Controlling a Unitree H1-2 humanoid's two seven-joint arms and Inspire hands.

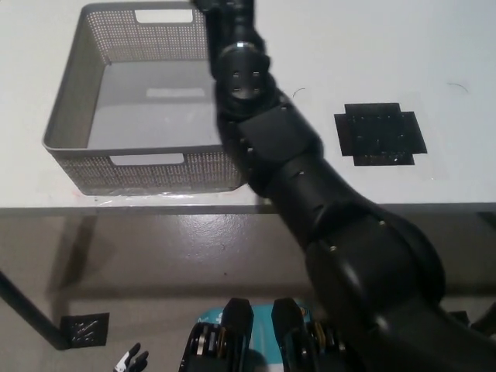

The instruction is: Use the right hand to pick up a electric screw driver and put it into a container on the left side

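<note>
Your right arm (263, 147) reaches over the basket (70, 116) at the desk's left edge; the robot hand is cut off (grip unknown), so the drop looks pending.

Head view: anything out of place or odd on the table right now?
Nothing looks spilled or damaged. The grey basket sits square on the white table, its visible interior empty. The right hand is out of frame above the basket; no screwdriver shows. A black pad lies flat at the right.
</note>
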